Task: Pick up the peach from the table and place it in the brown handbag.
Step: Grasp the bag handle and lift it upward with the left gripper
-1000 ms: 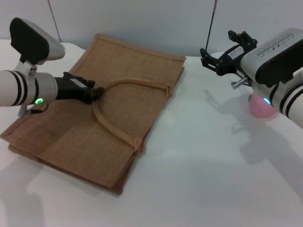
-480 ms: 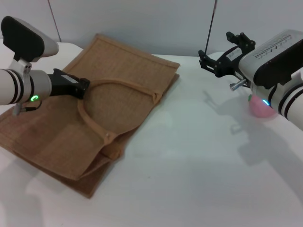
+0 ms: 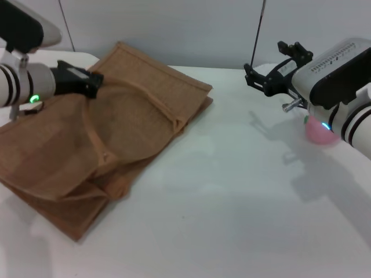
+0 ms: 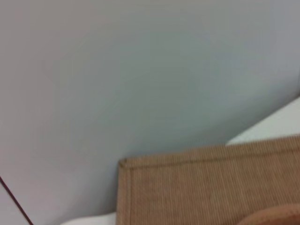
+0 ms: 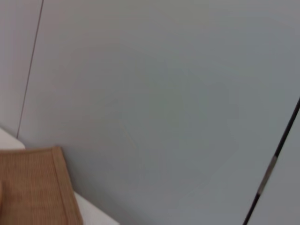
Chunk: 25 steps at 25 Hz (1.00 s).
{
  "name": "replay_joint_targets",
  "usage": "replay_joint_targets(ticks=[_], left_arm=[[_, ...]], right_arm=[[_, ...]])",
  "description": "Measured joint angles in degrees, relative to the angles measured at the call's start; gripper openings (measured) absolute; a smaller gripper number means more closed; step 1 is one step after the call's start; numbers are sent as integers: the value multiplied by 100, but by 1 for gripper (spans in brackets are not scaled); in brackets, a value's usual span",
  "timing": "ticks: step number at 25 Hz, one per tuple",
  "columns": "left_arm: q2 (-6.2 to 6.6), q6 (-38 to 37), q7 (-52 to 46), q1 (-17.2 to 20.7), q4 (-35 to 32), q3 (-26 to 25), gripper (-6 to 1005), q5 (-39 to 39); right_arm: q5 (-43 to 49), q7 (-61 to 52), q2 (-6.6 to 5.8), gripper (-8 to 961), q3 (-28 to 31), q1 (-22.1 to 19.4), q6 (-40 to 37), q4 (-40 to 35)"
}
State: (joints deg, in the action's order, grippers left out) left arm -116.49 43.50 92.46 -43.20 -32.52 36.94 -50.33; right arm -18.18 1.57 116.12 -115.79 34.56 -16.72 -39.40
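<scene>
The brown handbag (image 3: 133, 124) lies on the white table (image 3: 232, 202) at the left, its upper panel raised and rumpled. My left gripper (image 3: 88, 81) is shut on one of the bag's arched handles (image 3: 95, 136) at the bag's far left side, holding it up. The pink peach (image 3: 317, 131) rests on the table at the right, partly hidden behind my right arm. Above and to the left of the peach, my right gripper (image 3: 270, 70) hovers open and holds nothing. A corner of the handbag (image 4: 197, 187) shows in the left wrist view, and the same corner of the handbag (image 5: 33, 187) in the right wrist view.
A pale wall (image 3: 191, 29) stands right behind the table's far edge, with a thin dark pole (image 3: 258, 26) against it. The bulky right forearm (image 3: 342, 92) hangs over the table's right side.
My left gripper has pulled the handle up and to the left. The bag's top panel has lifted and the whole bag has slid leftward. The right arm has barely moved.
</scene>
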Motion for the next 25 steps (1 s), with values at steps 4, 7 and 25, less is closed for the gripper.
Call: replay_joint_targets(ticks=[4, 7, 25], left_arm=[[-2, 314, -181, 69, -471, 18, 20, -96], [-11, 505, -302, 144, -828, 37, 19, -163], [-27, 901, -604, 188, -1307, 138, 21, -118]], right_arm=[[16, 16, -11, 877, 39, 24, 194, -13], [19, 17, -20, 877, 49, 25, 212, -16], [17, 20, -28, 876, 58, 41, 283, -23]])
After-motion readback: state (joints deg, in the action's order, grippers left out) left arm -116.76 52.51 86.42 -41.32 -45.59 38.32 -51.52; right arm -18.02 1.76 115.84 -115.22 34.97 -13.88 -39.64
